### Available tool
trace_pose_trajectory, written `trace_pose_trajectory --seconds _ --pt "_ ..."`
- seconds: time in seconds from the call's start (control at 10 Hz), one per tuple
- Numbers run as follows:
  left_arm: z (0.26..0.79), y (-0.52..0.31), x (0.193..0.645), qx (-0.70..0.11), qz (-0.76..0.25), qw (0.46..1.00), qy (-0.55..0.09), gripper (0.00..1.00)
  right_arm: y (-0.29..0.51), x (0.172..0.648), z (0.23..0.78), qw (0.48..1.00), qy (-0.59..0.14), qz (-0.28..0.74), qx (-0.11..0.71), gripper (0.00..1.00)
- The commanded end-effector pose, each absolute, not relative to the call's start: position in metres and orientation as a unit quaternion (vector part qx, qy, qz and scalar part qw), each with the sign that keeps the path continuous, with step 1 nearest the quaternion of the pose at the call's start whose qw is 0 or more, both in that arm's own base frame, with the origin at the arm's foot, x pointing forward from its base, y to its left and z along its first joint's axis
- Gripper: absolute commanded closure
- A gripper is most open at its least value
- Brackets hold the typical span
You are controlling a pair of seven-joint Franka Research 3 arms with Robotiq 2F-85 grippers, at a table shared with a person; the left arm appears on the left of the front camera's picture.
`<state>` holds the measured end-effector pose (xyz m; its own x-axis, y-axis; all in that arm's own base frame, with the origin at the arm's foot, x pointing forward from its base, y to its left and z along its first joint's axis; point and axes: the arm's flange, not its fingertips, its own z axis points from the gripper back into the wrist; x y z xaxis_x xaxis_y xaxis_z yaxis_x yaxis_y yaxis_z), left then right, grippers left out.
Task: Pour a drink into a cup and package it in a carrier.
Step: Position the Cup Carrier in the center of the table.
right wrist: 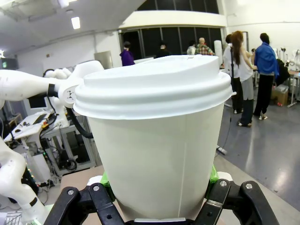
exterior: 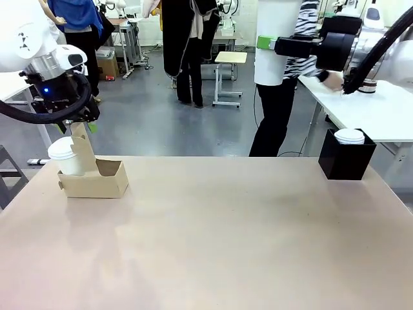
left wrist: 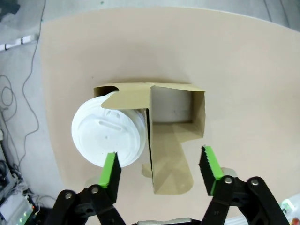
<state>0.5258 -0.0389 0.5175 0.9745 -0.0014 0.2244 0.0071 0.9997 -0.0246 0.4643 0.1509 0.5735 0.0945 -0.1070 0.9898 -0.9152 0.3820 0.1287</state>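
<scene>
A lidded white cup point(exterior: 64, 155) point(left wrist: 108, 133) stands in the left slot of the brown carrier point(exterior: 97, 184) point(left wrist: 173, 140) at the table's far left. My left gripper point(exterior: 80, 126) point(left wrist: 159, 168) hangs just above the carrier's upright handle. It is open, its green pads on either side of the handle and apart from it. Up at the far right, my right gripper point(exterior: 268, 43) point(right wrist: 159, 180) is shut on another lidded white cup point(exterior: 277, 51) point(right wrist: 154, 140), held high off the table. The drink is hidden under the lids.
A black square box point(exterior: 345, 161) with white lids point(exterior: 350, 135) sits at the table's far right edge. A person point(exterior: 274, 116) stands just beyond the far edge. A white table point(exterior: 387, 110) stands behind on the right.
</scene>
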Motion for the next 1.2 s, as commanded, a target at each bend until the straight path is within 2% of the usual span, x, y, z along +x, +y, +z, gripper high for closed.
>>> trace_pose_trajectory --seconds 0.0,0.1,0.2,0.7,0.8,0.9,1.0,1.1 --pt "0.519 -0.042 0.536 0.008 0.006 0.996 -0.091 1.00 0.155 0.467 0.578 0.595 -0.586 0.338 0.434 0.20" --pt "0.517 -0.042 0.539 0.011 0.006 0.996 -0.086 0.65 0.155 0.467 0.578 0.595 -0.586 0.338 0.434 0.20" --pt "0.515 -0.042 0.541 0.017 0.008 0.996 -0.084 1.00 0.155 0.467 0.578 0.595 -0.586 0.338 0.434 0.20" --pt "0.512 -0.040 0.545 0.025 0.020 0.997 -0.065 1.00 0.155 0.467 0.578 0.595 -0.586 0.338 0.434 0.20" --pt "0.510 -0.036 0.549 0.024 0.025 0.999 -0.041 1.00 0.155 0.467 0.578 0.595 -0.586 0.338 0.434 0.20" --pt "0.504 -0.030 0.552 0.035 0.003 0.998 0.045 1.00 0.155 0.467 0.578 0.595 -0.586 0.338 0.434 0.20" --pt "0.508 -0.037 0.541 0.008 0.008 0.998 -0.063 1.00 0.155 0.467 0.578 0.595 -0.586 0.338 0.434 0.20" --pt "0.508 -0.037 0.541 0.008 0.008 0.998 -0.063 1.00 0.155 0.467 0.578 0.595 -0.586 0.338 0.434 0.20"
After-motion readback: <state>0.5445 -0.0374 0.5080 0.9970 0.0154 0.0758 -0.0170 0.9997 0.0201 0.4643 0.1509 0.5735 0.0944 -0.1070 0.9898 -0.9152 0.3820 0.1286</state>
